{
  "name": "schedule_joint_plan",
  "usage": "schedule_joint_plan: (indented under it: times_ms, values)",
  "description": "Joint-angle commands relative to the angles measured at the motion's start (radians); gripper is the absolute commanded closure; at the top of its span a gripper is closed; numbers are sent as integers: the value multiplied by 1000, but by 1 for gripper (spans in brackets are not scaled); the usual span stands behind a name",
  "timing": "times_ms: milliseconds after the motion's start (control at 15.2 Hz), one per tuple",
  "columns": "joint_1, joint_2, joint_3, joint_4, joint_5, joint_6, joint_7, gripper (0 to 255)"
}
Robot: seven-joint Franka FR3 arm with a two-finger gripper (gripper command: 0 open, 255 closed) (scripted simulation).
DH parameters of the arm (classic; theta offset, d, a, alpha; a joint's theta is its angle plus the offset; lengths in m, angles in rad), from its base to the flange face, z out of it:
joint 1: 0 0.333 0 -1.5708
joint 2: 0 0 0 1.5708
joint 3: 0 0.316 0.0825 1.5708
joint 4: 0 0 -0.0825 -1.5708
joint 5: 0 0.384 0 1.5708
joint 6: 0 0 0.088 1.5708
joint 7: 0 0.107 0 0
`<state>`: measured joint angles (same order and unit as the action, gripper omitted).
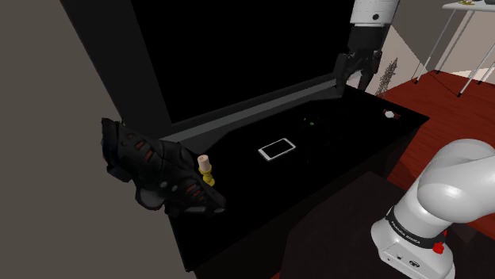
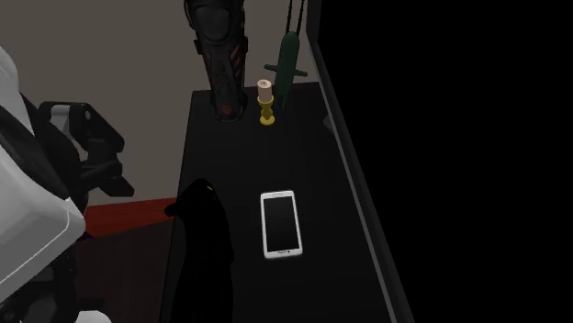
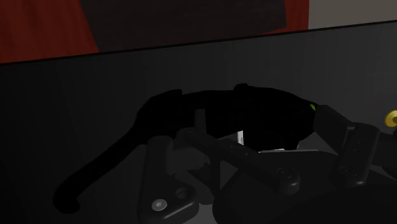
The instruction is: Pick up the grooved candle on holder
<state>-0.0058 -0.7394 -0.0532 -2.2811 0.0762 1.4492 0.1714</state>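
White rounded arm base [image 1: 448, 190] sits nearest. Beyond it, a white-framed phone [image 1: 277, 148] lies on the black tabletop [image 1: 341, 150]. A beige grooved candle on yellow holder [image 1: 207, 170] stands just beside a black boot [image 1: 159, 170]. Farthest, the black gripper [image 1: 354, 81] hangs with fingers apart, empty.

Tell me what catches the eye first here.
The white phone stands out, lying flat in the middle of the black table. Next comes the pale candle on its yellow holder at the table's end, on the shoulder view's left, beside a black boot-like thing with red marks. The gripper hangs over the table's other end, far from the candle.
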Motion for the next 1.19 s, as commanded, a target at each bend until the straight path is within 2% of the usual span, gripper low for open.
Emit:
schedule_joint_plan:
  times_ms: [0,660,1122]
  values:
    - [0,0,0,0,0,0,0,0]
    - [52,136,224,-9,112,190,259,0]
    - [70,312,375,66,129,320,443,0]
